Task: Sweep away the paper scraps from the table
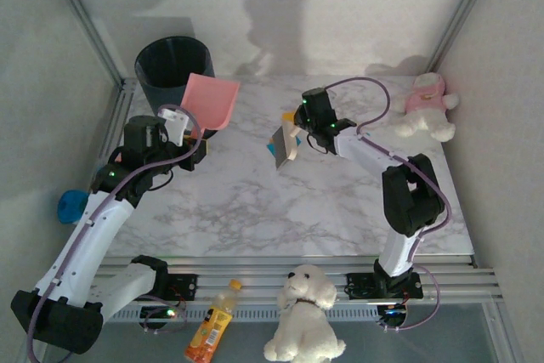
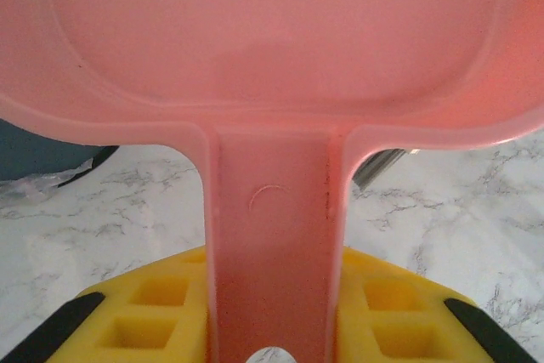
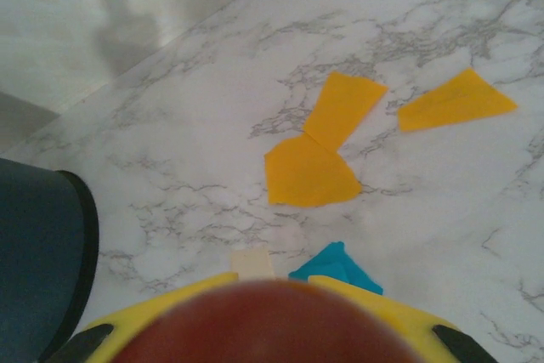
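Clamping dustpan [image 1: 212, 99] handle, left pincer [image 2: 272, 316] points pan away, beside bin [image 1: 170, 61]; right pincer [image 1: 296, 129] grips brush [image 1: 280, 147].

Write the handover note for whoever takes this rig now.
Left gripper: shut on the pink dustpan, held up beside the dark bin.
Right gripper: shut on the brush, above the table.
Three orange scraps and one teal scrap lie by the right gripper.
Done: most of the table looks swept.
Left: sweep those four into the dustpan, tip it in the bin.
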Controlling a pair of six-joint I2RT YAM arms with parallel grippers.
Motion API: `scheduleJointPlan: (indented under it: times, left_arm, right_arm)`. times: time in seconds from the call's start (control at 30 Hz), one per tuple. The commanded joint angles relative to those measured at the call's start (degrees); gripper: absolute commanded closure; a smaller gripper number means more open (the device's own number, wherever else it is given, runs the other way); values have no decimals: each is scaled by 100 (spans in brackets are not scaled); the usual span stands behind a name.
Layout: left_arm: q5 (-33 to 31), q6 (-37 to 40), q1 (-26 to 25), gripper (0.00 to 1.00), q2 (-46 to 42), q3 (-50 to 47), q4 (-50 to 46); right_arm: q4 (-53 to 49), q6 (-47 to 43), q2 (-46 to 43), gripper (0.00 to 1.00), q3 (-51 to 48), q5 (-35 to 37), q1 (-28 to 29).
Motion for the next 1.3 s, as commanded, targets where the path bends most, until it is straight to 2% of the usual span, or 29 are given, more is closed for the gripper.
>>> scheduleJointPlan:
  times: [0.0,0.5,0.67,0.83,1.27]
  left_arm:
    - [87,-32,-61,100,10,-33,147]
    - [71,14,-70,100,32,-78,102]
    - [40,19,-69,100,2,-80,71]
    - [33,32,-69,100,6,-87,32]
    - [120,19,-87,100,11,-95,57]
  right_arm:
    - [401,-167,-177,100,45,-131,-43]
    - [200,-7,1192,100,1601,-539,-181]
    - [128,112,1534,100,1836,-723,-208]
    - [-36,105,1433,100,1604,-546,-212]
    - [-416,-503,334,100,262,537,-210]
